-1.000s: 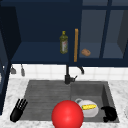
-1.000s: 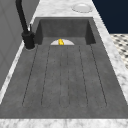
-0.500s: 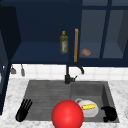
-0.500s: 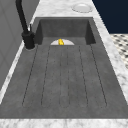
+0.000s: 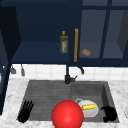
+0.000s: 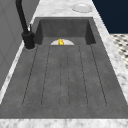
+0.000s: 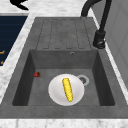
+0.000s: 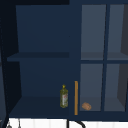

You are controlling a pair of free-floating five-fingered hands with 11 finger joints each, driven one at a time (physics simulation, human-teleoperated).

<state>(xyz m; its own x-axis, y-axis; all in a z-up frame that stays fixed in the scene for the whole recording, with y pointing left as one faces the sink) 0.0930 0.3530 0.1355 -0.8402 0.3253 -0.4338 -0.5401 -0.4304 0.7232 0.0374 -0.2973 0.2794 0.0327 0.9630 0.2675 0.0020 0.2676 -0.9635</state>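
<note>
My left hand (image 5: 25, 113) hangs at the front left corner of the draining board (image 5: 47, 92), fingers straight and open, holding nothing. It shows again as a black shape (image 7: 18, 3) past the far end of the board in the right side view. At the front right corner of the sink basin (image 5: 105, 90), my right hand (image 5: 109, 113) is curled shut with nothing in it. A white plate (image 7: 57, 91) lies in the basin with a yellow corn cob (image 7: 67, 89) on it, just left of the right hand. A big red ball (image 5: 67, 115) sits low in the front view, between the hands.
A black faucet (image 5: 67, 77) stands behind the sink. The open wall cabinet holds an olive oil bottle (image 8: 64, 97) and a brown lump (image 8: 86, 106); its door has an orange handle (image 8: 76, 97). A small red thing (image 7: 37, 74) lies on the basin floor. A white dish (image 6: 82, 8) rests on the counter.
</note>
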